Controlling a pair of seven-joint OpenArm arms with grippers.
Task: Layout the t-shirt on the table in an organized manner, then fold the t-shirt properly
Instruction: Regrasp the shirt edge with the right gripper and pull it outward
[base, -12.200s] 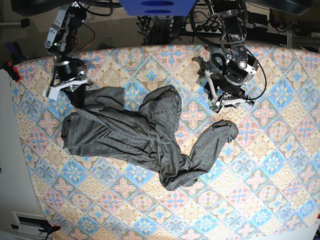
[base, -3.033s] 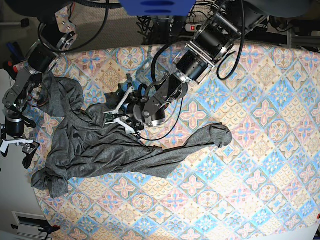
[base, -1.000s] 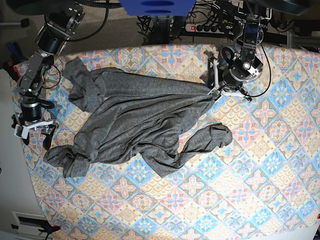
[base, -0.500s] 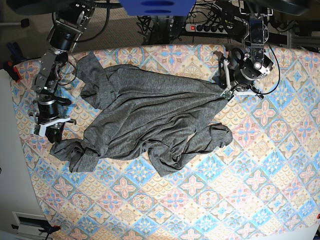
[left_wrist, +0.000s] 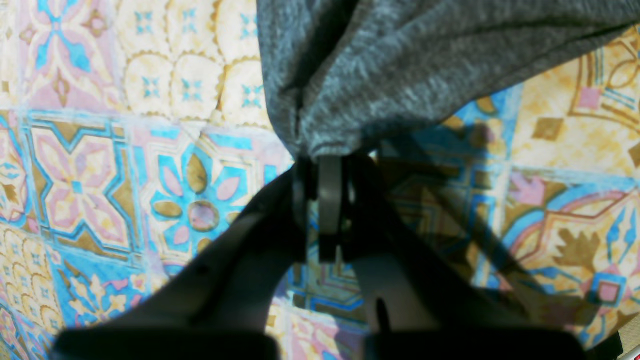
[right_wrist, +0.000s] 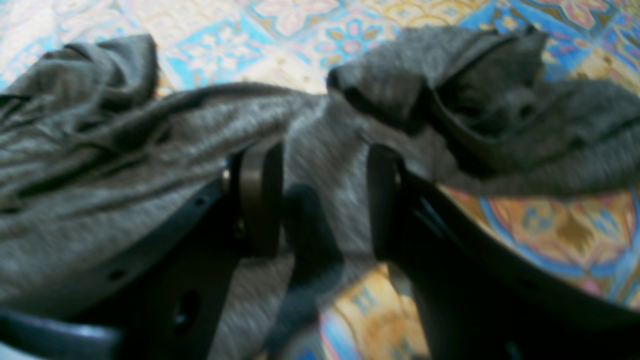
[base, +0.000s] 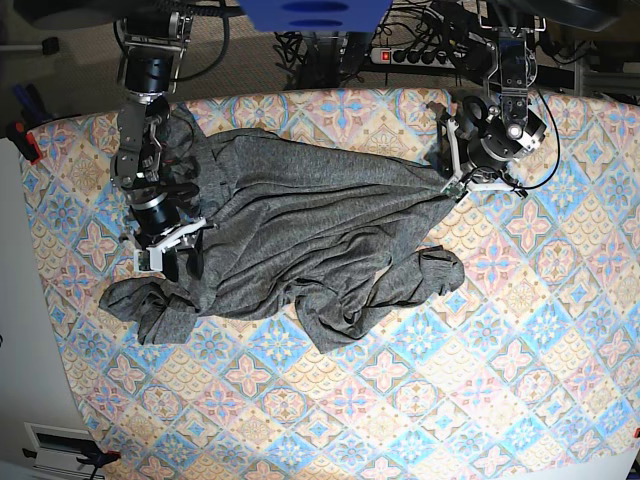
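Note:
The dark grey t-shirt (base: 300, 230) lies rumpled across the left and middle of the table (base: 500, 380), one sleeve bunched at the left and another curled at the lower right. My left gripper (base: 447, 187) is shut on the shirt's right edge. The left wrist view shows the left gripper (left_wrist: 322, 160) pinching a gathered fold of t-shirt (left_wrist: 425, 60) just above the table (left_wrist: 75, 175). My right gripper (base: 180, 265) hovers over the shirt's left part. In the right wrist view the right gripper (right_wrist: 320, 200) has its jaws apart over wrinkled t-shirt (right_wrist: 125, 150).
Cables and a power strip (base: 400, 50) lie beyond the table's far edge. A red clamp (base: 30, 140) grips the left edge. A white surface (base: 20, 350) runs along the table's left side. Bare patterned cloth fills the right and near parts.
My right arm has swung from the table's left edge inward over the shirt, jaws now apart. The shirt has slid a little rightward, pulled by the left gripper, which has closed on it.

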